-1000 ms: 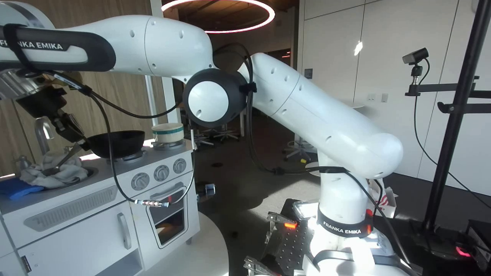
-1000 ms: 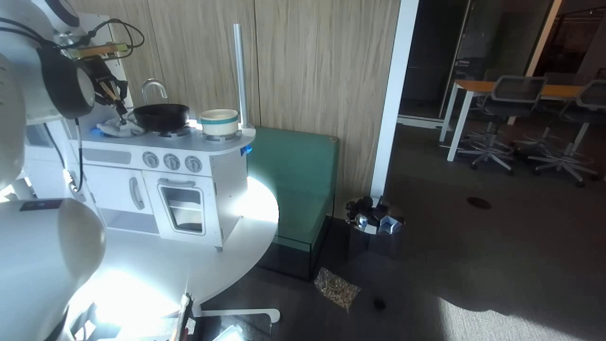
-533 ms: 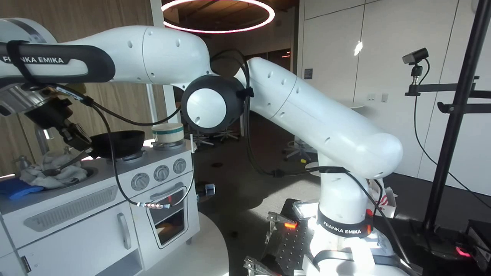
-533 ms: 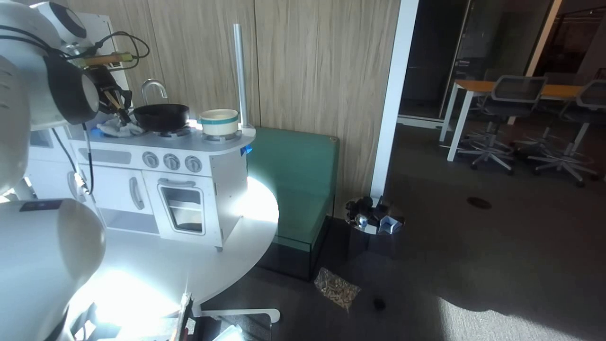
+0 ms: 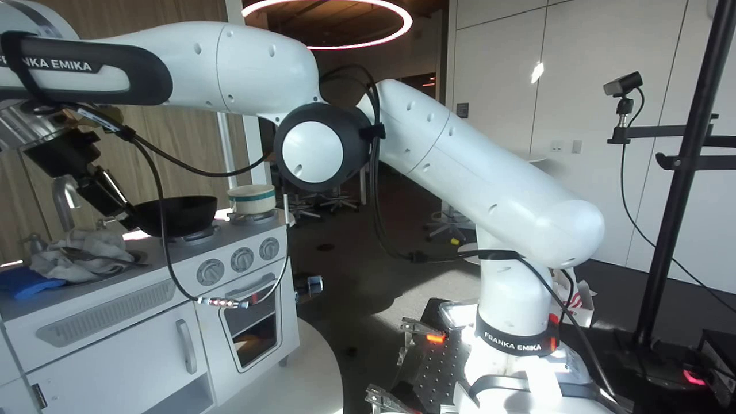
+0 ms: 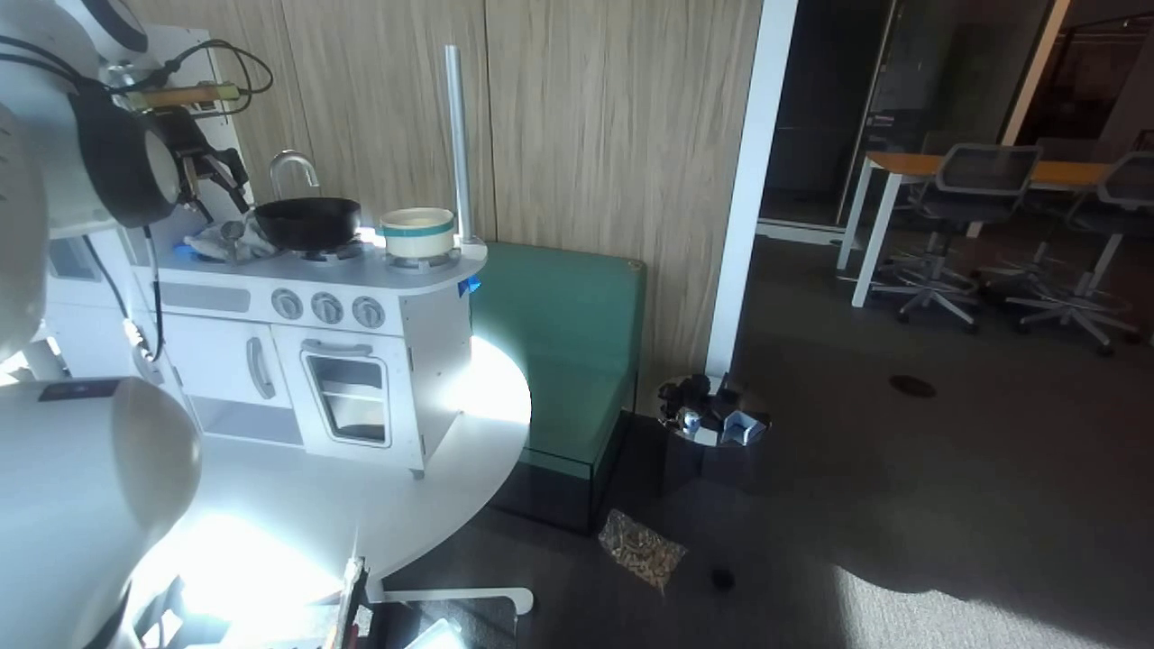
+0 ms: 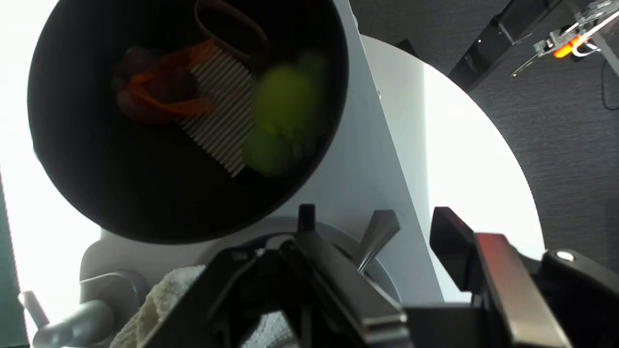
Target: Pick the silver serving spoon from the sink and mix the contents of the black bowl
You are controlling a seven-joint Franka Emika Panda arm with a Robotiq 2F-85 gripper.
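Note:
The silver serving spoon point(image 5: 106, 258) lies low across a crumpled towel in the sink point(image 5: 138, 260), its handle end over the rim. In the wrist view the ribbed handle point(image 7: 379, 237) shows below and between my fingertips, touching neither; one finger hides the rest. My gripper point(image 7: 377, 220) stands open above it with nothing held. The black bowl point(image 6: 308, 227) rests on a burner beside the sink, close to my gripper in both exterior views. Inside it, in the wrist view, are a blurred yellow-green piece point(image 7: 285, 99), an orange piece point(image 7: 145, 94) and a pale ridged piece point(image 7: 220, 116).
The grey-white towel point(image 5: 86, 244) fills much of the sink, with a blue cloth point(image 5: 29, 282) beside it. A faucet point(image 6: 290, 162) rises behind. A cream pot with a green band point(image 6: 416, 236) sits on the neighbouring burner. The counter's front edge runs close by.
The spoon was in my shut gripper, slanting up from the towel. The gripper dipped, then opened and rose back; the spoon has dropped to lie nearly flat.

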